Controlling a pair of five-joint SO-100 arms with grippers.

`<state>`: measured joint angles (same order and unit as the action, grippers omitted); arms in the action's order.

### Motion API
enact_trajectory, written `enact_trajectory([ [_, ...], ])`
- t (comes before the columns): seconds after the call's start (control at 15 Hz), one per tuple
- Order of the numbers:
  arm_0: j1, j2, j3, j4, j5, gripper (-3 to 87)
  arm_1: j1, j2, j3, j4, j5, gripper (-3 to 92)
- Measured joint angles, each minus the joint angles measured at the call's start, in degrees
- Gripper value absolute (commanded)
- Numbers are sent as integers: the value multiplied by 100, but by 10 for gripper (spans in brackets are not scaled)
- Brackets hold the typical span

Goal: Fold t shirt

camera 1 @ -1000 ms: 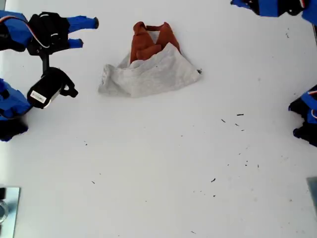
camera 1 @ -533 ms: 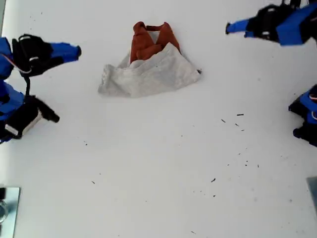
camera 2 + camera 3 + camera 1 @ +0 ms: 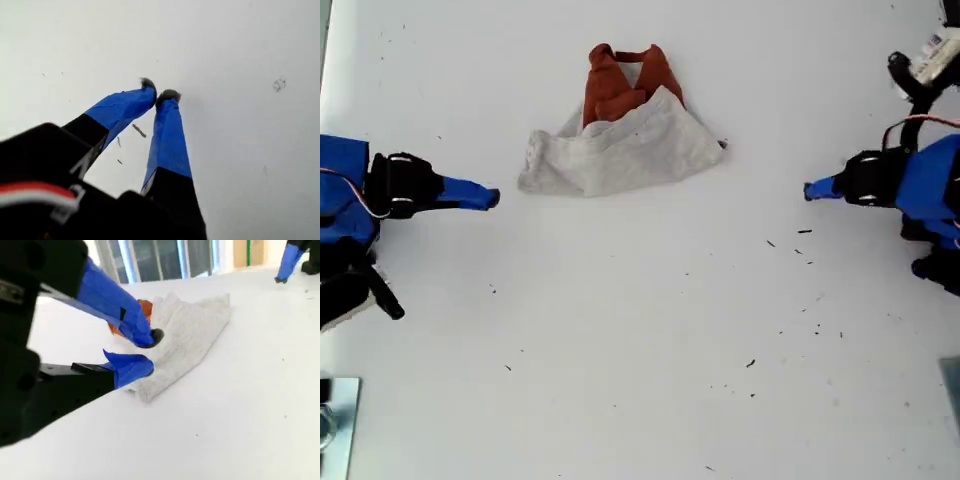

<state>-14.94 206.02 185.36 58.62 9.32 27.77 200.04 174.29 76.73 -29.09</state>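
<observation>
Exterior view, bottom edge up: the white surface (image 3: 640, 400) is bare across the whole 6 o'clock half, with only small dark specks (image 3: 751, 363) scattered toward 4 to 5 o'clock, so there is wide open room there. A grey flat object (image 3: 334, 420) is cut off by the frame edge at 8 o'clock; I cannot tell what it is. At 9 o'clock my second gripper (image 3: 492, 198) reaches in from the edge, pointing toward centre. Its tips are spread a little with nothing between them, and it sits near the lower corner of the grey hem but does not touch it. At 3 o'clock my first gripper (image 3: 808, 190) reaches in from the opposite edge, pointing toward centre. Its tips are pressed almost together on nothing, over bare surface and well apart from the cloth. The first wrist view shows only surface and a few specks under it. A wide clear lane runs between the two grippers. The t shirt (image 3: 630, 150) lies at 12 o'clock, bunched into a rough triangle. The grey body is in front with a rumpled lower hem edge running about 10 to 1 o'clock. The rust-orange sleeves are bundled behind it, toward the top edge of the frame. Clear surface surrounds the cloth on all sides. In the second wrist view, window frames (image 3: 160, 257) show beyond the surface's far edge.
</observation>
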Motion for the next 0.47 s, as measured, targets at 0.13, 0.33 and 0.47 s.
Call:
enact_trajectory([
  [0.13, 9, 0, 0, 0, 132, 58, -105, 9, 0, 35, -1547, 38],
  [0.33, 35, 0, 0, 0, 149, 58, -79, 9, 0, 53, -1705, 38],
  [0.47, 35, 0, 0, 0, 149, 58, -79, 9, 0, 53, -1714, 38],
])
